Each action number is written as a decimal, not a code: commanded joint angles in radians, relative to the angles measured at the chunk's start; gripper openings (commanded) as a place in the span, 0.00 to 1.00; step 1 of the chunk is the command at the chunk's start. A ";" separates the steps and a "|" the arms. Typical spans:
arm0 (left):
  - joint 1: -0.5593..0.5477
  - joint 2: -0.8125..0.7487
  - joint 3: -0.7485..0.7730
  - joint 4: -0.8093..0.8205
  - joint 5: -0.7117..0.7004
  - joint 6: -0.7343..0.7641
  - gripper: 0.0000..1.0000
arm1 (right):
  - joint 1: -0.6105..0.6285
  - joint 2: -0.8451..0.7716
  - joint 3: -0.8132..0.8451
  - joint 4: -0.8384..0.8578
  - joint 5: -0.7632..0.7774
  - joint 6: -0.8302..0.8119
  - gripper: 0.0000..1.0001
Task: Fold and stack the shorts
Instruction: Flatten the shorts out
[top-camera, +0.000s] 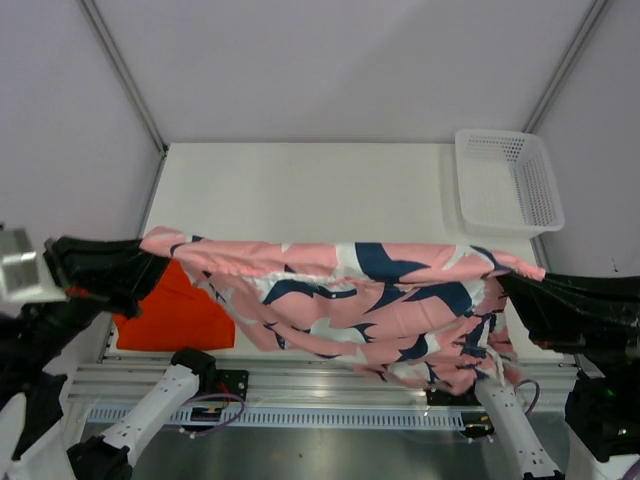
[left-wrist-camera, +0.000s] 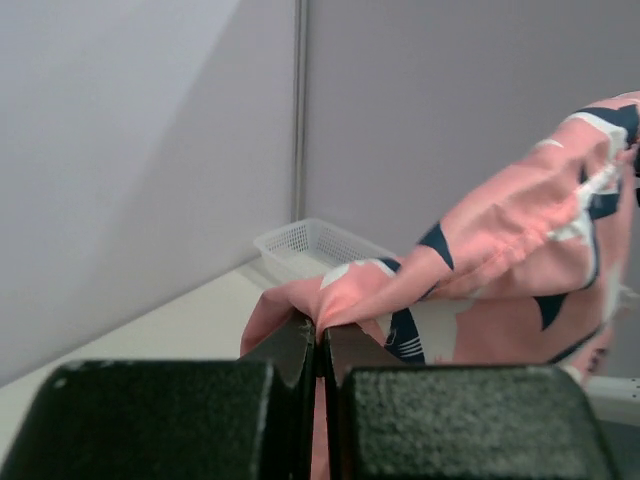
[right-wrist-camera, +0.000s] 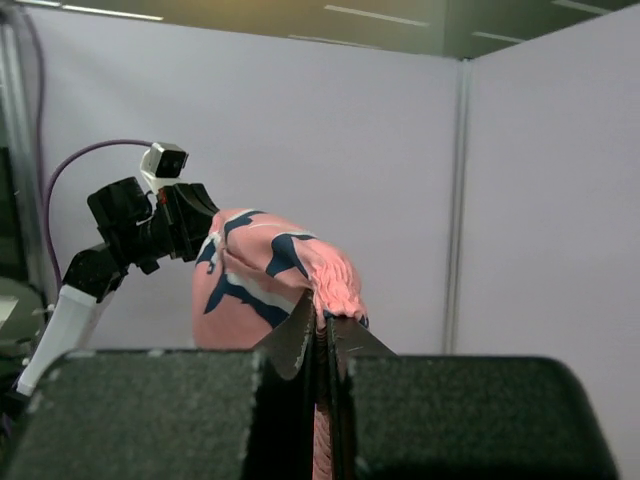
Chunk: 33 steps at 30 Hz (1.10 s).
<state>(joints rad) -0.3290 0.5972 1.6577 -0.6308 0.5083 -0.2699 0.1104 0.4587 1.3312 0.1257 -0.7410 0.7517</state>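
Note:
The pink shorts (top-camera: 370, 295) with a navy-and-white print hang stretched in the air between my two arms, above the table's near edge. My left gripper (top-camera: 150, 248) is shut on their left end; in the left wrist view (left-wrist-camera: 322, 335) pink fabric (left-wrist-camera: 500, 250) bunches out of the closed jaws. At the right end, my right gripper (top-camera: 520, 275) is shut on the gathered waistband (right-wrist-camera: 335, 290), pinched between its fingertips (right-wrist-camera: 326, 322). The orange shorts (top-camera: 175, 310) lie flat on the table at the near left, partly under the hanging pink pair.
A white mesh basket (top-camera: 505, 180) stands at the table's far right corner and shows in the left wrist view (left-wrist-camera: 310, 245). The white table (top-camera: 300, 190) stretches behind the shorts. Grey partition walls enclose the table on three sides.

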 joint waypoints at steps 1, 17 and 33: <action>0.007 0.240 0.100 -0.101 -0.027 -0.005 0.00 | -0.058 0.177 0.089 -0.173 0.052 0.034 0.00; 0.008 0.558 -0.562 0.275 -0.189 -0.094 0.00 | -0.038 0.422 -0.575 0.056 0.140 0.038 0.00; 0.162 1.378 -0.024 0.254 -0.324 -0.126 0.00 | 0.005 1.477 0.029 0.410 0.241 0.041 0.00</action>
<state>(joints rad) -0.2199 1.9182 1.4883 -0.3641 0.1867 -0.3847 0.1280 1.8404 1.1439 0.4248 -0.5133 0.7944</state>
